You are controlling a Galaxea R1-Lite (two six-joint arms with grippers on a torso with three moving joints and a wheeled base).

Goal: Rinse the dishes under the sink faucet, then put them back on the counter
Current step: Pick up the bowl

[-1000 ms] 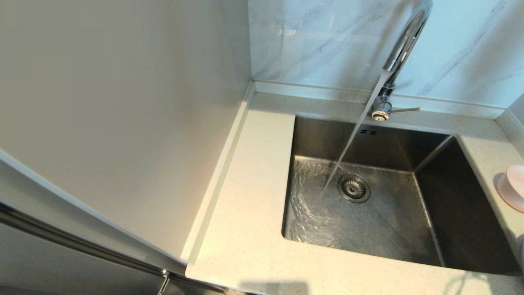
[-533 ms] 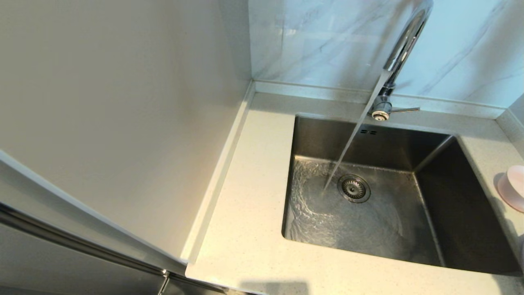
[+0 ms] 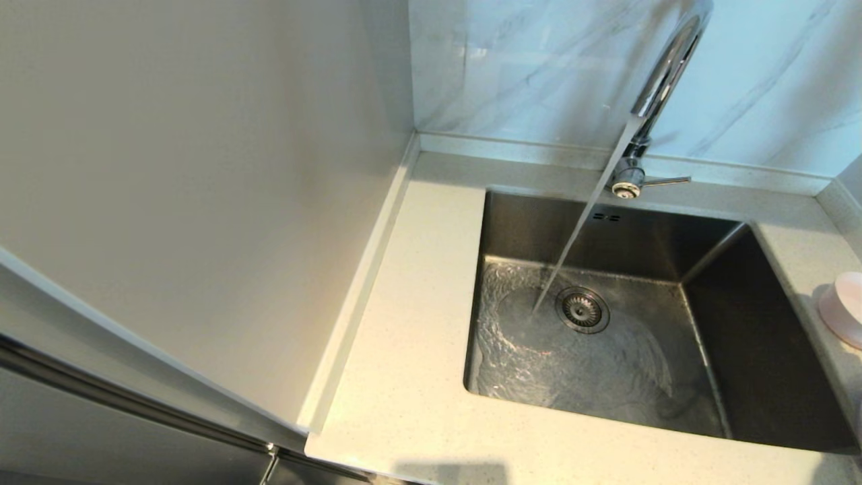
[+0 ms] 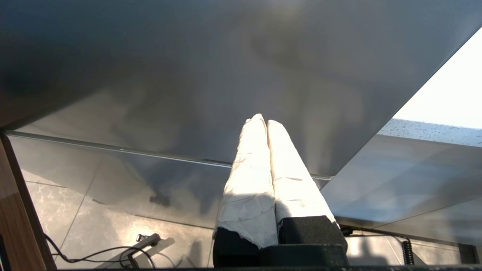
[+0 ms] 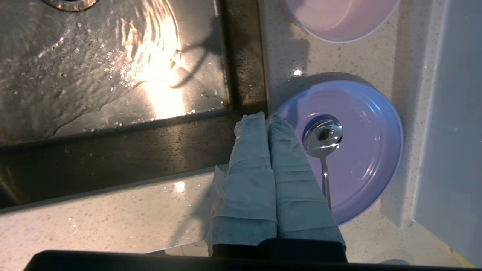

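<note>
Two dishes showed on the counter (image 5: 113, 214) to the right of the sink (image 3: 761, 337): a lilac round plate (image 5: 369, 150) with a metal spoon (image 5: 324, 143) lying in it, bowl toward the middle and handle running under the right gripper (image 5: 265, 116), and beyond it a pale pink bowl (image 5: 339, 19), whose inside looked bare where visible; in the head view only that bowl's edge (image 3: 845, 310) appeared at the right border. No white dish could be seen. The right gripper hung over the corner where sink rim met counter, its cloth-wrapped fingers (image 5: 248, 158) pressed together and holding nothing, tips just at the plate's edge. Water ran from the faucet (image 3: 663, 74) in a slanted stream, striking the basin floor just beside the drain strainer (image 3: 582, 310) and spreading in ripples. The left gripper (image 4: 265, 120) was parked low beside a grey cabinet panel (image 4: 188, 75), fingers likewise closed and empty.
</note>
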